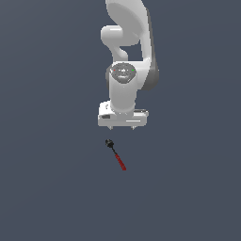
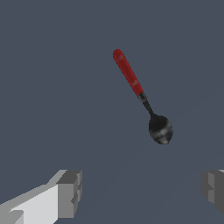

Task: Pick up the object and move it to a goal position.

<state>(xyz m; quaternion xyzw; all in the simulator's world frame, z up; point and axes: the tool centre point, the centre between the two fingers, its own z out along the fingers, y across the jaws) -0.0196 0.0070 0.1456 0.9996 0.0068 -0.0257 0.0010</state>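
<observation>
The object [image 1: 116, 154] is a tiny tool with a red handle, thin black shaft and round black head, lying flat on the dark grey floor. In the exterior view it sits just below my gripper [image 1: 122, 128], with its head nearest the fingertips and its handle pointing away toward the exterior view's lower right. My gripper is open and holds nothing; it hangs above the floor, apart from the object. In the wrist view the object [image 2: 142, 97] lies diagonally ahead of the gripper [image 2: 142, 192], and the two grey fingertips [image 2: 70, 192] stand wide apart.
The white arm [image 1: 127, 47] rises behind the gripper in the exterior view. A plain dark grey floor [image 1: 52, 179] surrounds the object on all sides, with no other objects in sight.
</observation>
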